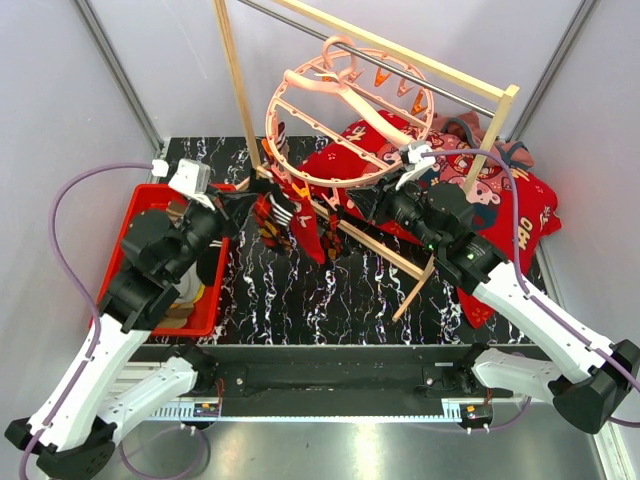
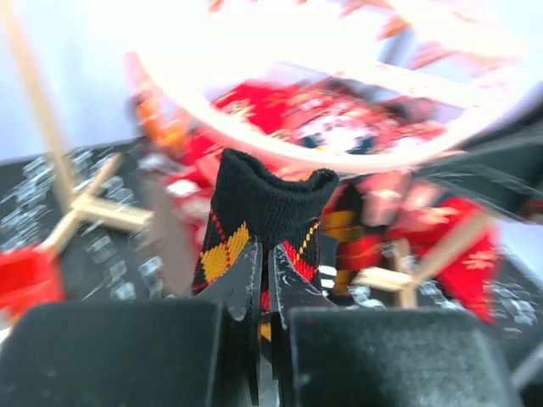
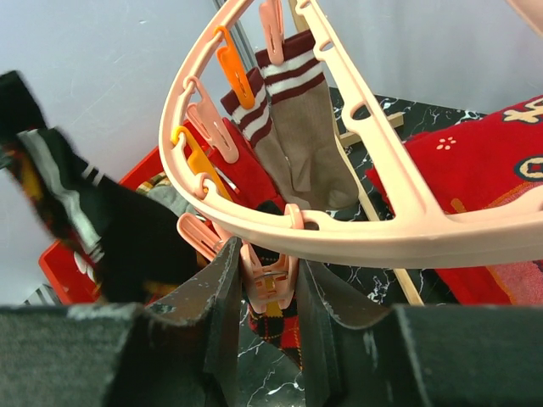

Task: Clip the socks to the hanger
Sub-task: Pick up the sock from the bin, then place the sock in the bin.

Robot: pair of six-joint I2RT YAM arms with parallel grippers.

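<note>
The salmon-pink ring hanger [image 1: 345, 110] hangs from the rack's rod. My left gripper [image 2: 265, 250] is shut on a dark argyle sock [image 2: 270, 203], cuff upward, held just below the hanger's left rim; in the top view it is at the ring's lower left [image 1: 258, 205]. My right gripper [image 3: 265, 254] is closed around a pink clip [image 3: 270, 280] under the ring's near edge [image 3: 407, 229], one finger on each side. A second argyle sock [image 3: 276, 326] hangs below that clip. A brown striped sock [image 3: 305, 144] hangs clipped on the far side.
A red bin [image 1: 140, 215] with more socks sits at the left under my left arm. The pale wooden rack frame [image 1: 235, 90] stands over the black marble table [image 1: 300, 300]. The big red cartoon cloth [image 1: 510, 200] lies at the right.
</note>
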